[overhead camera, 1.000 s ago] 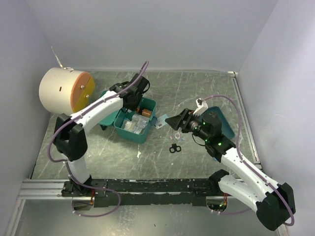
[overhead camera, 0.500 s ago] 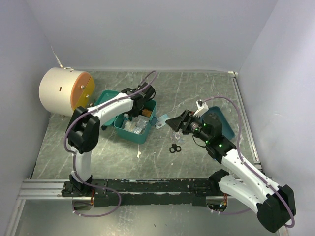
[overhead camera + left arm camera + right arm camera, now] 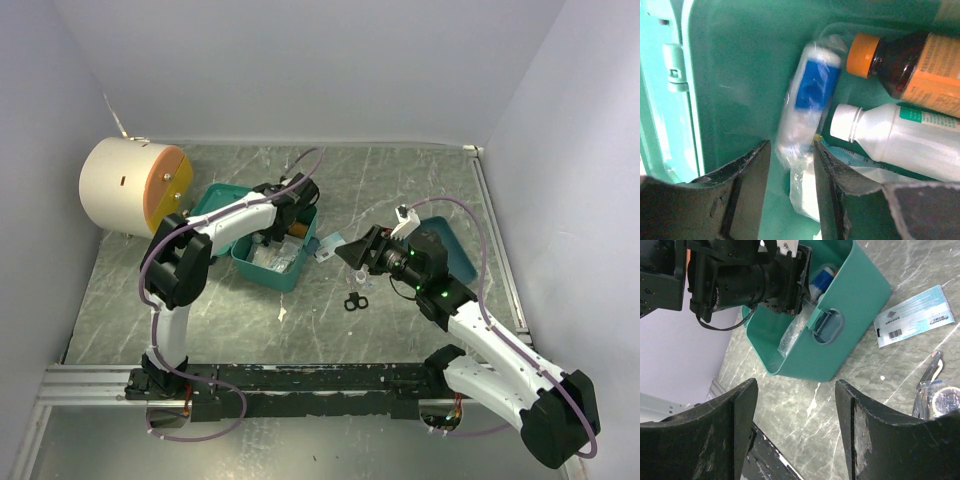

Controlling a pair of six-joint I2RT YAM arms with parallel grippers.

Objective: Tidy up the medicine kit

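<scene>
Packing step in hand: loading loose supplies into kit [image 3: 262, 272], open, left of centre on table [image 3: 400, 180], just right of cream cylinder [image 3: 120, 185], lid [image 3: 215, 198] thrown back toward it. Left gripper [image 3: 790, 150] down inside kit, fingers [image 3: 750, 190] either side of near end of wrapped roll [image 3: 810, 95] with blue label; roll blurred; cannot tell whether pinched or let go. Beside roll, lying down: amber bottle [image 3: 905, 60] with orange cap, white bottle [image 3: 900, 137] with white cap. Right gripper [image 3: 796, 390] spread wide, empty, hanging over table just right of kit, near flat packet [image 3: 915, 315] and clear bagged bits [image 3: 935, 397]. Next, by judgement: free roll fully, lift left arm [image 3: 225, 215] straight up clear of kit walls and bottles; then packet, flat on table, so calls for low edge-on pinch or a slide first. Risk: snagging wrapper on fingers on way out, dragging roll back up. Writing: on packet, barcode and printed lines, too small to read; on amber bottle, orange label; on white bottle, teal band with print; nothing legible, no brand made out. Dark tray [image 3: 455, 240] well to the right, behind right arm [image 3: 480, 330]; small black item [image 3: 353, 302] on table between arms.
</scene>
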